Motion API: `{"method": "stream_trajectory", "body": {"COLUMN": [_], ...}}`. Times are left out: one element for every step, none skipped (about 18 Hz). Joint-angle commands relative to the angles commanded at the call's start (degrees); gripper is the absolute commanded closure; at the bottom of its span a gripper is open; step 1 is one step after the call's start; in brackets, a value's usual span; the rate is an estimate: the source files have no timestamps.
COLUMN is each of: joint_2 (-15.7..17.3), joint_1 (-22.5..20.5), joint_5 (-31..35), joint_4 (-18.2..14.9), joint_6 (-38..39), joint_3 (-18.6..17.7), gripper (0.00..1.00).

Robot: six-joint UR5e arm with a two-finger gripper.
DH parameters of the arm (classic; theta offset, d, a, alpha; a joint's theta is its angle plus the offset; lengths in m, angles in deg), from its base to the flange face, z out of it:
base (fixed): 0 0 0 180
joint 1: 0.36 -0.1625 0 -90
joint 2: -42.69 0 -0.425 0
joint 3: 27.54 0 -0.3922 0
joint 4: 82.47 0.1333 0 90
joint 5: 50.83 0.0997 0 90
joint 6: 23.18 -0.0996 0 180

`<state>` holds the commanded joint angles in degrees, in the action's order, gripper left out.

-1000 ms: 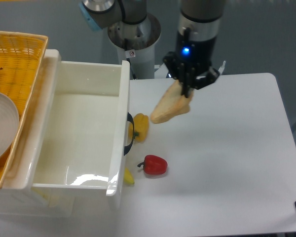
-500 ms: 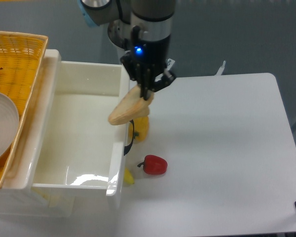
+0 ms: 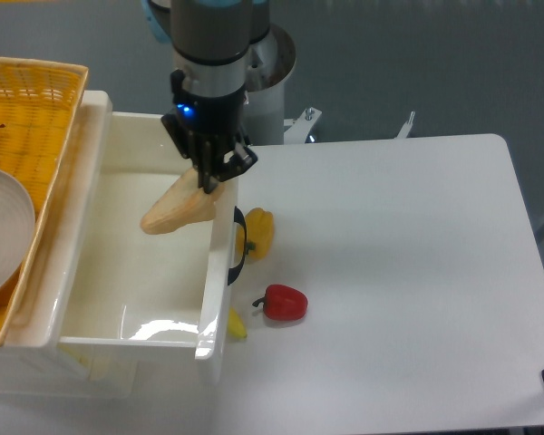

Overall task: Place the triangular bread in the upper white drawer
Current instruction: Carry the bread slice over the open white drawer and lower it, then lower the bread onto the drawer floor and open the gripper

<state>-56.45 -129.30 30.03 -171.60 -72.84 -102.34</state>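
Leftmost, beside the upper white drawer (image 3: 82, 231), sits a woven yellow basket (image 3: 32, 100) with a pale plate (image 3: 2, 227) lying in it; the basket's right edge touches or overlaps the drawer's left wall. The drawer itself is a glossy white bin with tall walls, and a dark ring handle (image 3: 239, 245) hangs on its right-hand face.

Over the drawer's right half hangs the triangular bread (image 3: 176, 210), held off the drawer floor. Its long axis runs diagonally: the narrow, rounded tip points down and to the left, into the drawer's interior, while the broad end rises up and to the right, close to the drawer's right wall. The gripper (image 3: 205, 179) (a blue light glows on its body) comes down from above and has its two fingers closed on that upper broad end, so the bread dangles beneath it.

Just right of the drawer, near the ring handle, a yellow pepper (image 3: 258, 232) rests on the white table (image 3: 408, 299). Lower down, a red pepper (image 3: 285, 303) lies a little farther from the drawer wall, and a small yellow piece (image 3: 237, 324) lies against the drawer's lower right corner; what it is cannot be told.
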Motion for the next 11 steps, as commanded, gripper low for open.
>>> {"method": "stream_trajectory", "body": {"joint_2": [-0.2, -0.4, -0.6, -1.1, -1.4, -1.8, -2.4, -2.7, -3.3, -3.5, -3.9], "joint_1": [0.1, 0.2, 0.7, 0.9, 1.1, 1.5, 1.7, 1.8, 1.8, 2.0, 2.5], "joint_5": [0.1, 0.1, 0.3, 0.5, 0.9, 0.9, 1.0, 1.1, 1.1, 1.1, 1.5], "joint_4": [0.4, 1.2, 2.5, 2.8, 3.1, 3.2, 3.2, 3.3, 3.3, 3.6, 4.5], "joint_6": [0.0, 0.0, 0.1, 0.1, 0.2, 0.2, 0.4, 0.6, 0.8, 0.8, 0.8], "joint_3": [-0.8, -1.4, -2.3, -2.7, -3.2, -3.3, -3.3, -3.3, -3.3, -3.4, -3.7], "gripper": [1.00, 1.00, 1.00, 1.00, 1.00, 1.00, 1.00, 1.00, 1.00, 1.00, 1.00]}}
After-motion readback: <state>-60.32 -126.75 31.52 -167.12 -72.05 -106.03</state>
